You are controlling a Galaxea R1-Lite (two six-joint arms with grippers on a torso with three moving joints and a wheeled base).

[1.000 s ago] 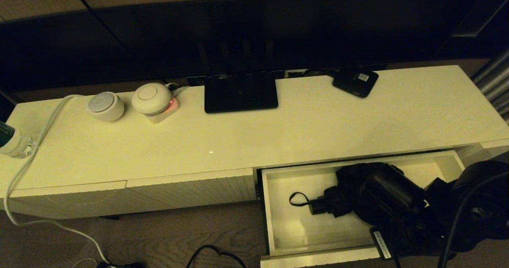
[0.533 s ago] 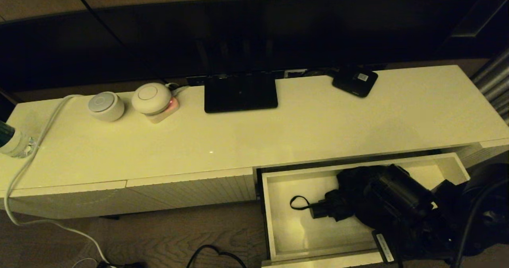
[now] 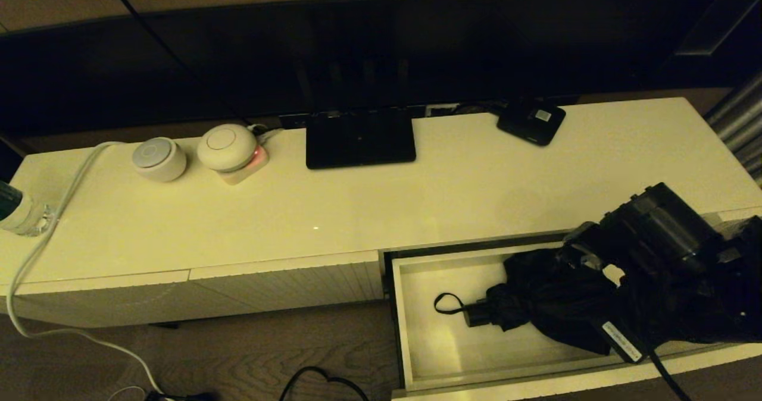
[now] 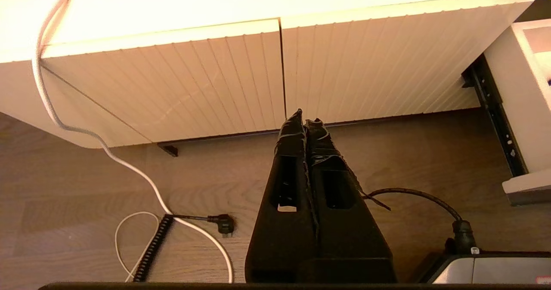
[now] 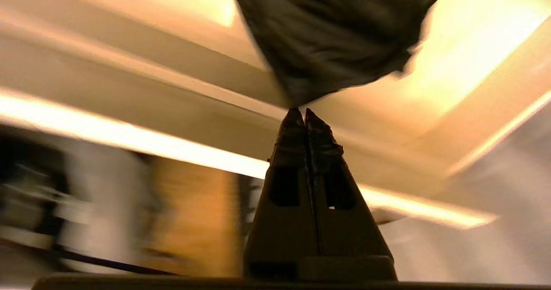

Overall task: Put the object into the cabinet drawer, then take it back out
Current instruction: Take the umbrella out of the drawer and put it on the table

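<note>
At the right of the cabinet, the drawer (image 3: 417, 329) stands pulled open with the umbrella (image 3: 536, 306) lying inside, handle pointing left. Right hand (image 5: 304, 111), fingers pressed together on a pinch of its loose fabric, sits at the drawer's right end, likely for lifting it out. Left hand (image 4: 304, 120), closed and empty, hangs parked above the floor.

cream cabinet top (image 3: 476, 199), 2 round devices (image 3: 158, 159), black box (image 3: 531, 121)
</note>
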